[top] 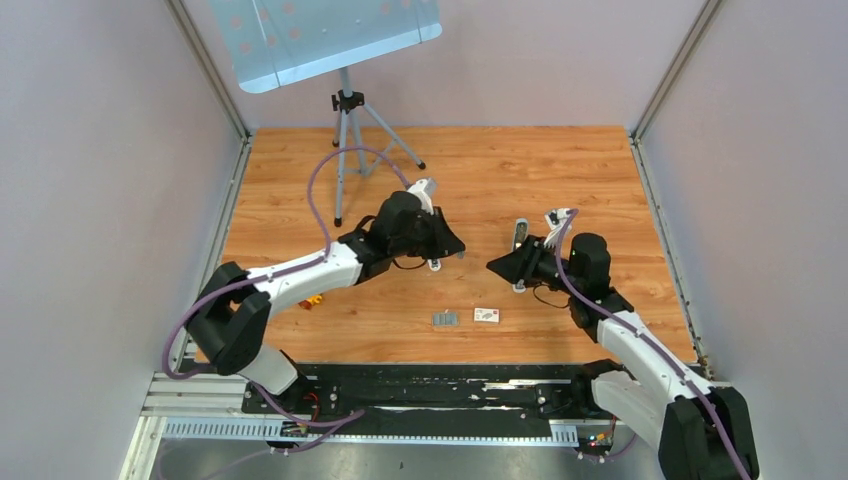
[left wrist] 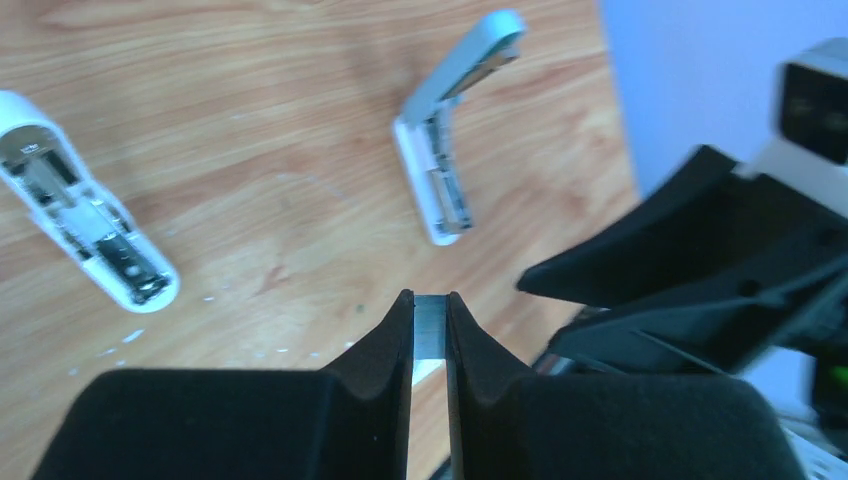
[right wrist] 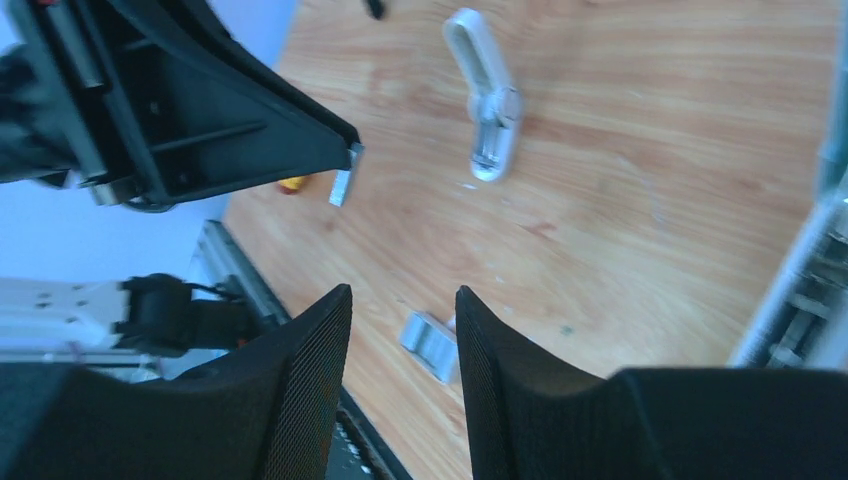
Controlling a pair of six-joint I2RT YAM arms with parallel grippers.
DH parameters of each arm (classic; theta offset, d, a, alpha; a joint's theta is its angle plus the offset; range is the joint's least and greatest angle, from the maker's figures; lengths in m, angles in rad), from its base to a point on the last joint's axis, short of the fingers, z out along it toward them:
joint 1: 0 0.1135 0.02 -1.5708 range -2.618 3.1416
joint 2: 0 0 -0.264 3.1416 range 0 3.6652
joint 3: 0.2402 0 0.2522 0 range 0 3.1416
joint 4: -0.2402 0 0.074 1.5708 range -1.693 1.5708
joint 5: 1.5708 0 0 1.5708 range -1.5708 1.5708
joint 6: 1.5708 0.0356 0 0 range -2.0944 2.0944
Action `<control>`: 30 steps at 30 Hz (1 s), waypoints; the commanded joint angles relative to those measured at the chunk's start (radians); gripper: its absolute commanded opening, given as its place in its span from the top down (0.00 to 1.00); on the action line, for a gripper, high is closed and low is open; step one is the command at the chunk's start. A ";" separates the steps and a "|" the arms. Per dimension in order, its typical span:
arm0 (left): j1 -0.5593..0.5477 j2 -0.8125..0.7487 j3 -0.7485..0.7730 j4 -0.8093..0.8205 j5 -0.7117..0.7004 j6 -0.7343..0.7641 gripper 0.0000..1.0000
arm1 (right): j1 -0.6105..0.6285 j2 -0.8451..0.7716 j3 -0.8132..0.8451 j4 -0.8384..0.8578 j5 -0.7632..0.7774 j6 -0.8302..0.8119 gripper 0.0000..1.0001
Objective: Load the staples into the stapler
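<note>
My left gripper (top: 458,250) is shut on a thin grey strip of staples (left wrist: 430,330) and holds it above the table; the strip also shows in the right wrist view (right wrist: 344,185). A block of grey staples (top: 445,319) lies on the wood near the front, seen between my right fingers (right wrist: 430,345). An opened white stapler (top: 519,240) lies in the middle, bent open in the left wrist view (left wrist: 445,160). A second opened stapler (left wrist: 85,230) lies at that view's left. My right gripper (top: 493,265) is open and empty above the table.
A small white printed box (top: 487,315) lies right of the staples block. A tripod (top: 345,150) with a blue panel stands at the back left. A small orange object (top: 313,300) lies by the left arm. The two grippers are close together.
</note>
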 commanded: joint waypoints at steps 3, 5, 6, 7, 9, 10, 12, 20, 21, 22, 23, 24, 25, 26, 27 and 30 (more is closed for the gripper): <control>0.070 -0.098 -0.210 0.517 0.269 -0.279 0.90 | -0.018 0.053 -0.089 0.597 -0.237 0.339 0.54; 0.076 -0.113 -0.233 0.573 0.291 -0.313 0.90 | -0.017 0.094 -0.103 0.743 -0.256 0.419 0.54; 0.076 -0.117 -0.239 0.595 0.301 -0.323 0.90 | -0.016 0.117 -0.106 0.799 -0.260 0.455 0.54; 0.076 -0.121 -0.243 0.616 0.311 -0.329 0.90 | -0.017 0.143 -0.111 0.863 -0.264 0.494 0.54; 0.076 -0.122 -0.255 0.667 0.326 -0.362 0.90 | -0.017 0.197 -0.122 1.008 -0.268 0.576 0.53; 0.076 -0.121 -0.265 0.698 0.333 -0.383 0.90 | -0.017 0.225 -0.123 1.063 -0.272 0.611 0.53; 0.076 -0.116 -0.285 0.784 0.348 -0.430 0.90 | -0.017 0.270 -0.121 1.140 -0.278 0.652 0.53; 0.076 -0.106 -0.304 0.872 0.366 -0.476 0.90 | -0.010 0.350 -0.114 1.281 -0.280 0.714 0.52; 0.076 -0.104 -0.305 0.874 0.365 -0.476 0.90 | -0.007 0.352 -0.111 1.281 -0.281 0.712 0.52; 0.076 -0.103 -0.306 0.879 0.365 -0.477 0.90 | -0.004 0.353 -0.109 1.280 -0.282 0.710 0.52; 0.076 -0.100 -0.307 0.887 0.365 -0.478 0.90 | -0.001 0.355 -0.106 1.281 -0.283 0.710 0.53; 0.075 -0.097 -0.308 0.895 0.365 -0.481 0.90 | 0.002 0.357 -0.104 1.283 -0.283 0.709 0.54; 0.076 -0.093 -0.309 0.901 0.365 -0.485 0.90 | 0.004 0.358 -0.101 1.287 -0.283 0.710 0.54; 0.076 -0.089 -0.309 0.905 0.366 -0.488 0.90 | 0.006 0.359 -0.098 1.287 -0.284 0.711 0.55; 0.076 -0.086 -0.309 0.912 0.365 -0.491 0.90 | 0.007 0.361 -0.095 1.289 -0.283 0.711 0.56; 0.076 -0.073 -0.312 0.941 0.365 -0.509 0.91 | 0.014 0.366 -0.084 1.288 -0.285 0.714 0.58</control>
